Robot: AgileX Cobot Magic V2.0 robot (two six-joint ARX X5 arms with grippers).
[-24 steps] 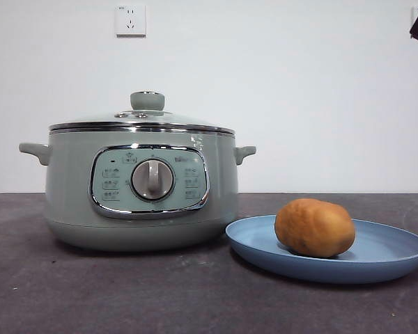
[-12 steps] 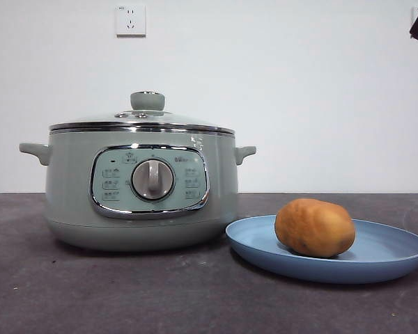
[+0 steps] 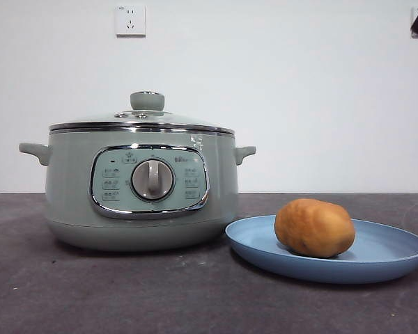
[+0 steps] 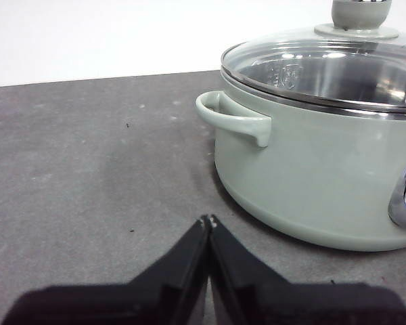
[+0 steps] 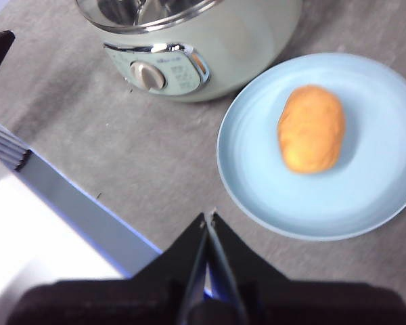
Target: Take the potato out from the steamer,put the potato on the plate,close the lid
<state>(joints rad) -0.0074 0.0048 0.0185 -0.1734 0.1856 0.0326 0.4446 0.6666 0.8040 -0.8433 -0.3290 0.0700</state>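
Potato (image 3: 314, 227): oval, orange-brown, smooth skin with faint darker mottling; lies on its side on the plate, on the half nearer the steamer.
Plate (image 3: 397, 245): light-blue, shallow, raised rim; flat on the table just beside the steamer's base, its near edge almost under the pot's side handle (image 3: 244, 152).
Steamer (image 3: 70, 202): pale sage-green round pot, chrome-framed control panel (image 3: 150, 181) with a central dial (buttons either side, too small to read).
Lid (image 3: 141, 122): glass, chrome rim, pale green knob (image 3: 147, 101); seated squarely on the steamer.
Table (image 3: 125, 292): dark grey, speckled.
Left gripper (image 4: 208, 221): low over the table beside the steamer's handle, clear of it; jaws pressed together, nothing between them.
Right gripper (image 5: 208, 215): high above the table, near the plate's rim on the side away from the steamer; jaws closed tip to tip, empty.
Wall socket (image 3: 130, 20): white, on the wall above the steamer.
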